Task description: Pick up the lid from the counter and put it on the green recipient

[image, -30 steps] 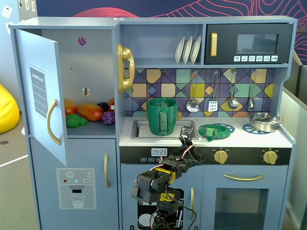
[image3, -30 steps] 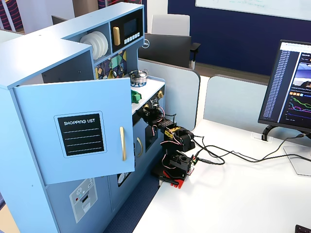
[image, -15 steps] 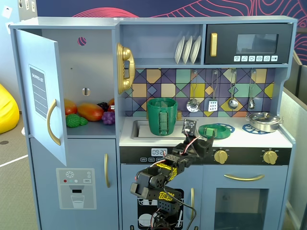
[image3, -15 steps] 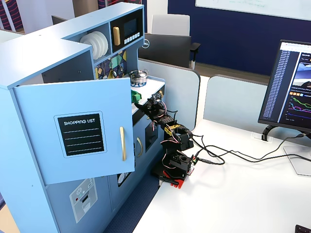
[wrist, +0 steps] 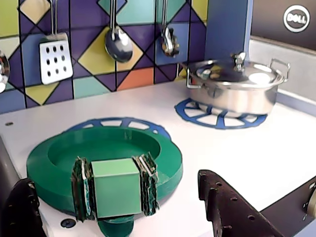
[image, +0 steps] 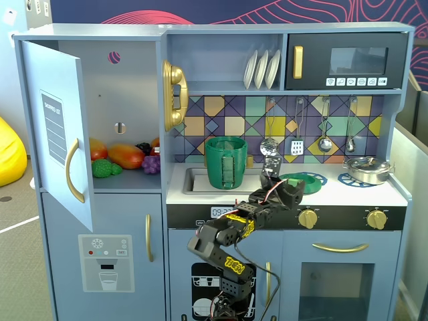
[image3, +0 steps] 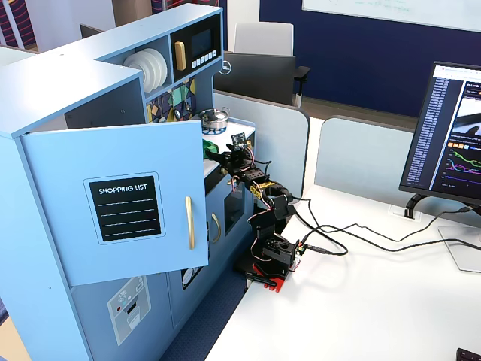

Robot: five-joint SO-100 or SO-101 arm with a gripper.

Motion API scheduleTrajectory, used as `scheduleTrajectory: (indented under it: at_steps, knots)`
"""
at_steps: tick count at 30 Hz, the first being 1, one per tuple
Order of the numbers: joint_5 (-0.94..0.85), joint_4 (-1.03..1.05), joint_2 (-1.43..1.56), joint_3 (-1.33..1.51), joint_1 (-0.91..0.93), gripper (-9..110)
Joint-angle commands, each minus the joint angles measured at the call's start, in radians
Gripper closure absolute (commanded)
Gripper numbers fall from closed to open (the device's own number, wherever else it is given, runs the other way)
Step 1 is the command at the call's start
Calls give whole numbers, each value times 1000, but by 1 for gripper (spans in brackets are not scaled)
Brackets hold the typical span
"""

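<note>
The lid [wrist: 98,148] is a green disc with a sunken middle, lying on a blue burner ring [wrist: 118,122] on the white counter. A light green block handle stands at its near rim. My gripper [wrist: 116,180] is open, with one black finger on each side of the handle [wrist: 116,187] and neither touching it. In a fixed view the gripper [image: 281,185] reaches over the counter's front edge to the lid [image: 301,179]. The green recipient [image: 226,162], a tall dark green pot with a ribbed strip, stands in the sink to the left of the lid.
A shiny silver pot [wrist: 232,86] with its own lid sits on a second blue ring [wrist: 197,111] to the right. A slotted turner [wrist: 55,59] and spoons [wrist: 118,44] hang on the tiled back wall. The cupboard door [image: 57,127] at the left stands open.
</note>
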Motion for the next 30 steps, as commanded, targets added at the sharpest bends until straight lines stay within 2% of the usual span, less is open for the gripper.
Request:
scheduleTrajectory:
  at_steps: [1, 14, 20, 22, 23, 24, 30]
  knots:
    - [14, -2, -64, -124, -18, 66]
    - [15, 5, -296, -298, -57, 69]
    - [0, 23, -325, -308, -54, 76]
    - [-2, 32, -325, -307, -51, 82]
    - [0, 34, -325, -305, -52, 89]
    - [5, 37, -322, -305, -57, 100]
    - [35, 44, -284, -298, -58, 102]
